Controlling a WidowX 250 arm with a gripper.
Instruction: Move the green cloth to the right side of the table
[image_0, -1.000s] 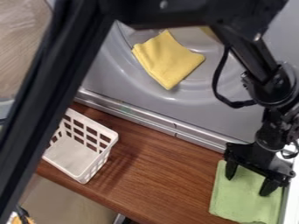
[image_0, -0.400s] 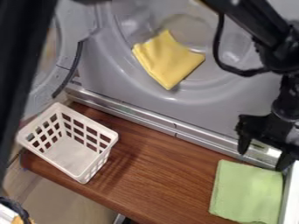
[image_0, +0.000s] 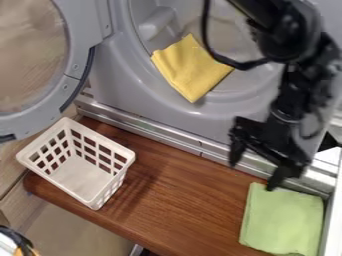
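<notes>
Just below and to the right of the black two-finger claw (image_0: 253, 175): the folded pale green cloth (image_0: 282, 220), lying on the right end of the brown wooden bench (image_0: 177, 195). That looks like the goal met, so the main risk is undoing it.
Claw: released, its fingers spread with nothing between them. One tip overlaps the green cloth's top edge in the view; whether it touches, I cannot tell.
Cloth's top edge: a dip or a sideways sweep from here could snag it and drag the fold back toward the middle, or rumple it. Lifting straight up first would be safest.
White strip (image_0: 331, 225), beyond the green cloth, right of and below the claw: a push that way could bunch the fabric against it.
Silver metal rail (image_0: 180, 137), behind and beside the claw: swinging away too low could knock a finger on it.
Black looping cable (image_0: 246, 66), above the claw: its slack might catch on the arm during a turn.
Yellow cloth (image_0: 187, 70), above and left of the claw, at the grey drum opening: grabbing it by mistake would add a job nobody asked for.
White lattice plastic basket (image_0: 100, 137), far left of the claw: well apart, at risk only from a wide, low swing.
</notes>
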